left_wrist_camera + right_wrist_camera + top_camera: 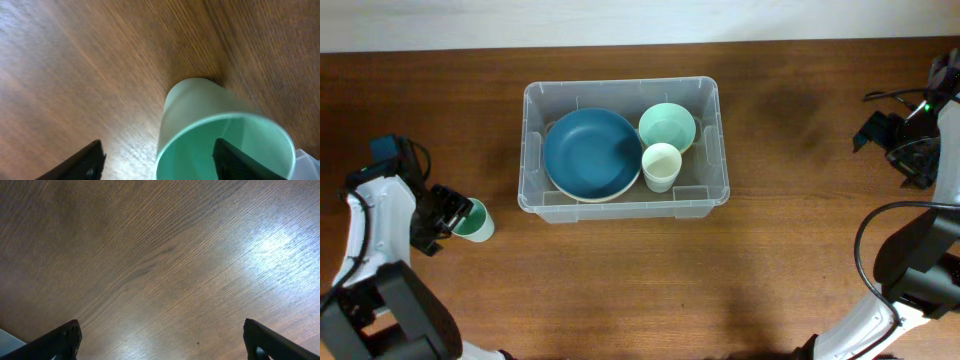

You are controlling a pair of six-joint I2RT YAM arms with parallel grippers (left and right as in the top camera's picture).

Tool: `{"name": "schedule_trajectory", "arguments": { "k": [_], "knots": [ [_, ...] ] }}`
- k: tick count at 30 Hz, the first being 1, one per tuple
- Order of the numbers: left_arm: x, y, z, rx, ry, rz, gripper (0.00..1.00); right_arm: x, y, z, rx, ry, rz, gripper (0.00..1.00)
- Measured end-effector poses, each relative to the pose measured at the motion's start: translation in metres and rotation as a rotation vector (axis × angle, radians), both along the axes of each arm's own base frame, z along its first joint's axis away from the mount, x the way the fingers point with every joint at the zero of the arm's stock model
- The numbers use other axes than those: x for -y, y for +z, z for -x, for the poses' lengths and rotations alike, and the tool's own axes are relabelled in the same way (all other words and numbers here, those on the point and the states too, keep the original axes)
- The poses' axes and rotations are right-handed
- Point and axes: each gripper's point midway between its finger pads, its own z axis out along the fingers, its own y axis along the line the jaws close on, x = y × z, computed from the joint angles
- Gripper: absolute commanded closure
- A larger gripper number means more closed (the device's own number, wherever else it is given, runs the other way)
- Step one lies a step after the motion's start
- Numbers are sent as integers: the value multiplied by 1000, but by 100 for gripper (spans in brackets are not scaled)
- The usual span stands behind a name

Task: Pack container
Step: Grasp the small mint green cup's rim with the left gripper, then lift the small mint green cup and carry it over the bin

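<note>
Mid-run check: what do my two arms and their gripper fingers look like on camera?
Both arms have white shells over black joints: left arm, right arm. A black cable loops beside the right arm, and a small green light glows near its wrist. The gripper fingers are black, blunt-ended.

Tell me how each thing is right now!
Container: open, no lid.
Plate: inside container.
Bowl: inside container, upright.
Pale cup: inside container, upright.
Green cup: outside, on table.
Left gripper: open, one finger inside green cup.
Right gripper: open, empty.
</note>
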Motion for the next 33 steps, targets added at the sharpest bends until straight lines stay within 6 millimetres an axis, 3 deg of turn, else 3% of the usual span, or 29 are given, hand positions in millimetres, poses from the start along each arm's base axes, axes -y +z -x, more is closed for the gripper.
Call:
{"name": "schedule_trajectory", "arguments": {
  "k": [3, 6, 11, 22, 24, 26, 29, 31, 33],
  "knots": [
    [0, -7, -2, -10, 2, 12, 44, 0, 0, 0, 0, 0, 0, 1],
    [1, -12, -4, -8, 10, 18, 71, 0, 0, 0, 0, 0, 0, 1],
    [2, -12, -4, -8, 10, 24, 99, 0, 0, 0, 0, 0, 0, 1],
    [-4, -5, -6, -1, 22, 21, 99, 0, 0, 0, 0, -1, 0, 1],
    [-14, 13, -12, 17, 42, 15, 99, 0, 0, 0, 0, 0, 0, 1],
    [-28, 43, -26, 73, 64, -5, 99, 0, 0, 0, 0, 0, 0, 1],
    [-44, 106, -57, 232, 56, -36, 99, 0, 0, 0, 0, 0, 0, 1],
    [-42, 148, -80, 362, -1, -39, 99, 0, 0, 0, 0, -1, 0, 1],
    [-22, 190, -101, 496, -106, -19, 99, 0, 0, 0, 0, 0, 0, 1]
  ]
}}
